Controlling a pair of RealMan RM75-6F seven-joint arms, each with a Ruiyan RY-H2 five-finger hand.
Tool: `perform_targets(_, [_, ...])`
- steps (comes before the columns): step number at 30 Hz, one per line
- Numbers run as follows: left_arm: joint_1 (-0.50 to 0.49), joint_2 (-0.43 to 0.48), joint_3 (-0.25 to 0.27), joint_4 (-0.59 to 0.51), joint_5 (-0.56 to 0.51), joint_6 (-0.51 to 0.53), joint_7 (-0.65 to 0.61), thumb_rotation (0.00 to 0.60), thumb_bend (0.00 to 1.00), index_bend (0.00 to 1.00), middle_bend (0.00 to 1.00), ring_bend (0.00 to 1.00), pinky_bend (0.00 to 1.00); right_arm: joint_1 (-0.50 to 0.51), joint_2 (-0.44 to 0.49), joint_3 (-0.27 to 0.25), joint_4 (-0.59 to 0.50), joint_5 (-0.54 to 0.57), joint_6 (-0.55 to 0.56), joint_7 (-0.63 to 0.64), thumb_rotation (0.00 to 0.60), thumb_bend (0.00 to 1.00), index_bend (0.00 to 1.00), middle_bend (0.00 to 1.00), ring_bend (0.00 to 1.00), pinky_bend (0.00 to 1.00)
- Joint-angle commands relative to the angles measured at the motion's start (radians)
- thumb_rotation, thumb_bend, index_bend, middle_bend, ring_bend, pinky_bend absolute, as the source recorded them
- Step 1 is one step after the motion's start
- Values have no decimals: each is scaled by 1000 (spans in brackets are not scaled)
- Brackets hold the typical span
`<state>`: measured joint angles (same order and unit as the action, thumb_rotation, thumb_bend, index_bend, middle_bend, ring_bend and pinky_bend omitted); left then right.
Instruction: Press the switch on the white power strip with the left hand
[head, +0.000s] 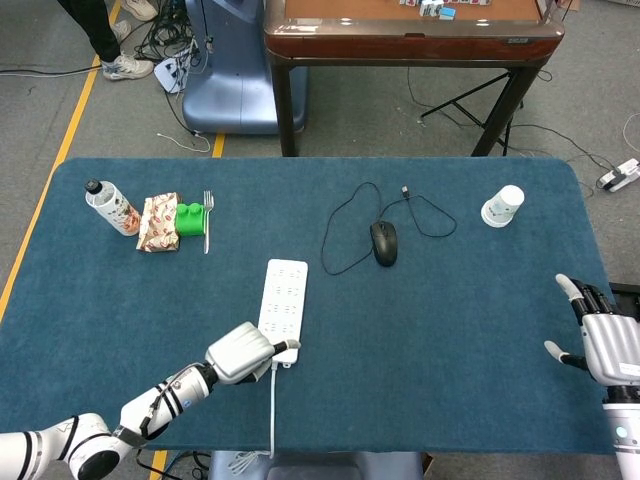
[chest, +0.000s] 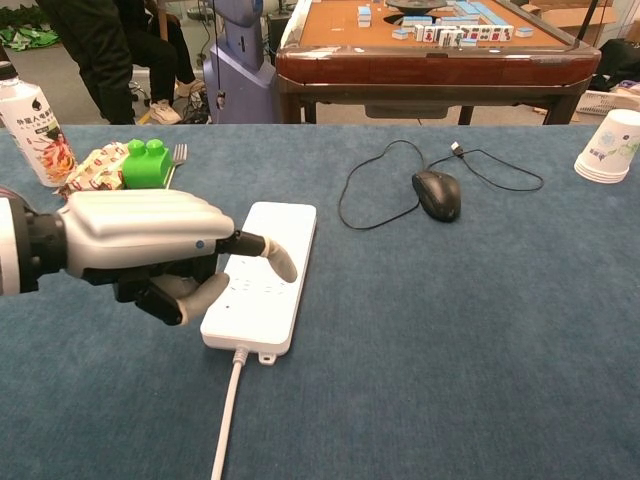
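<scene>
The white power strip (head: 285, 295) (chest: 272, 255) lies lengthwise on the blue table (head: 450, 320), its cable (head: 272, 410) (chest: 226, 425) running off the near edge. My left hand (head: 240, 353) (chest: 140, 250) sits at the strip's near end with its other fingers curled under. One outstretched finger (chest: 280, 262) hovers above the strip's top near that end; the switch itself is hidden beneath the hand. My right hand (head: 603, 343) hovers at the table's right edge, fingers spread, holding nothing.
A black mouse (head: 384, 241) (chest: 438, 193) with a looped cord lies beyond the strip. A paper cup (head: 502, 206) (chest: 610, 146) stands far right. A bottle (head: 112, 207) (chest: 30, 120), snack packet (head: 158, 222), green brick (chest: 148, 163) and fork (head: 207, 220) sit far left.
</scene>
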<state>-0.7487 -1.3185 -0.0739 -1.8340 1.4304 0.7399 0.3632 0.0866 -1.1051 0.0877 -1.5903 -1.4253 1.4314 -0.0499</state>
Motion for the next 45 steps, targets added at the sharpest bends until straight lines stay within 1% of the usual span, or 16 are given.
perform_targets(1, [-13,-11,7,3,-33,-10,28,600,779,220,1000,1000,1000,-1,6,3,-8,-1,6,-4,600,24,110,167,147,370])
perform_targets(13, [-57,-52,26,34,-167,-24,117,600,779,212,1000,1000,1000,3,11,3,-15,7,-4,-8,600,25,111,168,148,370])
perform_targets(19, [-69,-64,40,45,-209,-14,136,600,779,216,1000,1000,1000,5,9,3,-10,9,-10,-5,600,25,110,168,149,370])
perform_targets(28, [-77,-67,64,58,-236,4,142,600,779,222,1000,1000,1000,12,4,0,-8,9,-20,-7,600,25,111,168,149,370])
perform_targets(39, [-63,-39,96,62,-241,37,131,600,779,240,1000,1000,1000,17,-3,-2,-2,8,-29,-6,600,25,111,168,149,370])
perform_targets(45, [-58,-41,111,66,-238,46,130,600,778,244,1000,1000,1000,21,-9,-5,-1,6,-35,-11,600,25,111,168,149,370])
